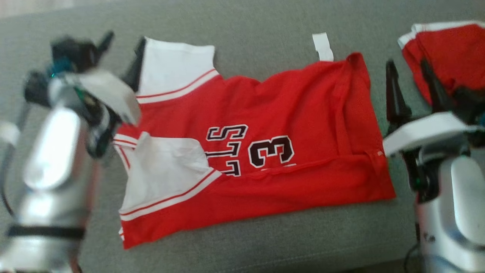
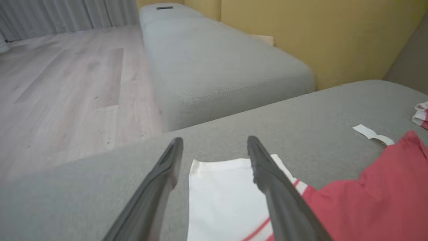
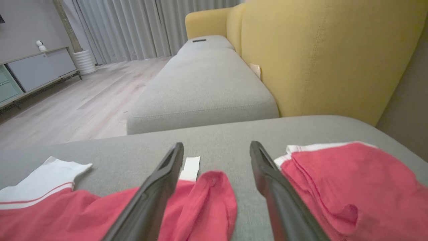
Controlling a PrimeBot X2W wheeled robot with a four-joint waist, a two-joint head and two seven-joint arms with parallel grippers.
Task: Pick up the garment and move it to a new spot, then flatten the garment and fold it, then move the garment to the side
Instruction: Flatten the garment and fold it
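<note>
A red jersey (image 1: 288, 113) with white sleeves and black lettering lies spread on the grey cushion (image 1: 250, 30), its lower edge folded up over the front. My left gripper (image 1: 121, 53) hovers open at the garment's left end, its fingers at the left edge of the far white sleeve (image 2: 217, 197). My right gripper (image 1: 409, 81) stands open just off the garment's right edge, over the hem corner (image 3: 214, 197). Neither gripper holds cloth.
A second red garment (image 1: 443, 57) lies folded at the far right of the cushion. A white tape strip (image 1: 322, 46) is stuck behind the jersey. Another grey seat (image 3: 204, 87) and a yellow sofa back (image 3: 327, 53) lie beyond, with wooden floor (image 2: 67, 83) to the side.
</note>
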